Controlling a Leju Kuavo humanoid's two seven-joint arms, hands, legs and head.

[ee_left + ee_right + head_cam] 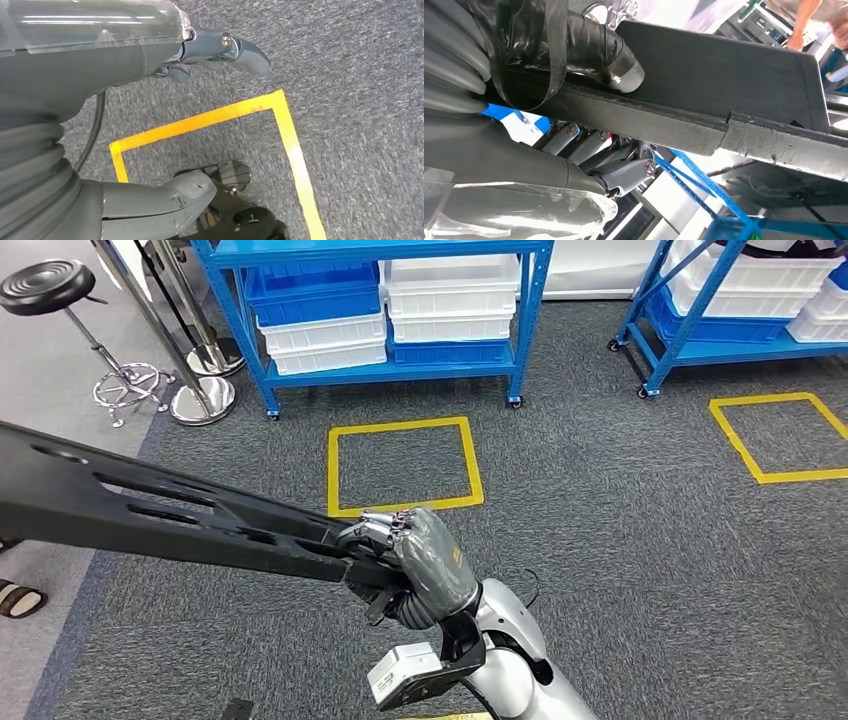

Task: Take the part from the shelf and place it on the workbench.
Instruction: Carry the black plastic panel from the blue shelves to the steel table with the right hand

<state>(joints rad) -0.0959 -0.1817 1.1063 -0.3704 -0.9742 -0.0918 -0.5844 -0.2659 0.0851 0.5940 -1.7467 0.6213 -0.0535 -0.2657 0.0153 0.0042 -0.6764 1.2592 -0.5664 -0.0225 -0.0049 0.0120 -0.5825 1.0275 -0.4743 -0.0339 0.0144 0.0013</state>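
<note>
The part (150,510) is a long flat black bar with slots. It reaches from my right hand (420,560) out past the left edge of the head view, sloping up above the carpet. In the right wrist view the right hand (524,150) grips the part (724,85) at one end, with the taped thumb on top and the fingers underneath. My left hand (90,60) hangs over the carpet with its fingers apart and holds nothing.
A blue shelf (380,310) with white and blue bins stands ahead, and a second shelf (740,300) at the far right. Two yellow tape squares (402,466) (785,436) mark the carpet. At the left are a black stool (50,288), chrome post bases (200,400) and a person's sandalled foot (18,598).
</note>
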